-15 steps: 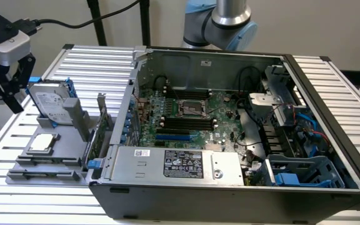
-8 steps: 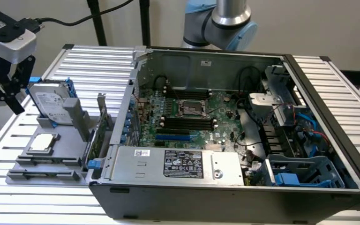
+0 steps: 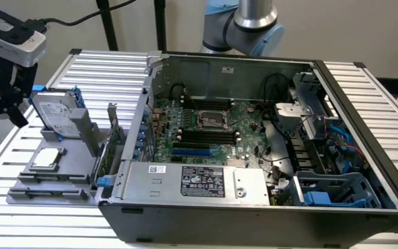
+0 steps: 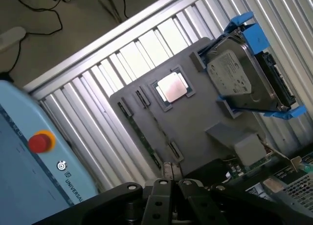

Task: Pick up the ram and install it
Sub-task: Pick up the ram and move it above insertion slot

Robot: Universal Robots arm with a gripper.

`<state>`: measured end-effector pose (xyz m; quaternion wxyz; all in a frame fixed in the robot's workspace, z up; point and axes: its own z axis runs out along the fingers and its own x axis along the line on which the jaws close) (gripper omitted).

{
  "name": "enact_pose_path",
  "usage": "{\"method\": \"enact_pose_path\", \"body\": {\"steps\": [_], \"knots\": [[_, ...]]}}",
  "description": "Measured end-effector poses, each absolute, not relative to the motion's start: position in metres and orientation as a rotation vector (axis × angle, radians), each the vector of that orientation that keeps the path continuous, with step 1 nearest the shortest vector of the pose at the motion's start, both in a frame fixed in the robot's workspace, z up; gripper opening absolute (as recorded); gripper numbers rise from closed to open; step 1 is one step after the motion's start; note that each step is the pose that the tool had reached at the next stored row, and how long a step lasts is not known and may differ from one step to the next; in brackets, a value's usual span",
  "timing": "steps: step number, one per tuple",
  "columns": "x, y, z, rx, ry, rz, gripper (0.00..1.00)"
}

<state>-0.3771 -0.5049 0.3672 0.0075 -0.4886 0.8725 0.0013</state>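
Observation:
The ram (image 4: 142, 135) is a thin dark-green stick standing on edge in a slot of the grey holder tray (image 4: 195, 127). That tray (image 3: 68, 171) lies on the slatted table at the exterior view's left, beside the open computer case (image 3: 254, 155). My gripper (image 3: 11, 111) hangs above the table left of the tray, clear of everything. In the wrist view its black fingers (image 4: 164, 186) are pressed together with nothing between them, and the ram lies just past their tips. The black memory slots (image 3: 206, 136) sit on the green motherboard inside the case.
A silver hard drive in a blue frame (image 3: 57, 111) (image 4: 244, 73) stands at the tray's back, a square processor chip (image 3: 48, 157) (image 4: 171, 87) lies mid-tray, and an upright expansion card (image 3: 109, 140) stands by the case wall. A light-blue pendant with a red button (image 4: 40, 142) lies beyond the table edge.

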Motion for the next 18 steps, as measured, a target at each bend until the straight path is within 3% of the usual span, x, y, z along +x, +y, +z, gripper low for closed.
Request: {"method": "enact_pose_path", "body": {"steps": [18], "knots": [[-0.3771, -0.5049, 0.3600, -1.958, 2.451, 0.013, 0.11]]}}
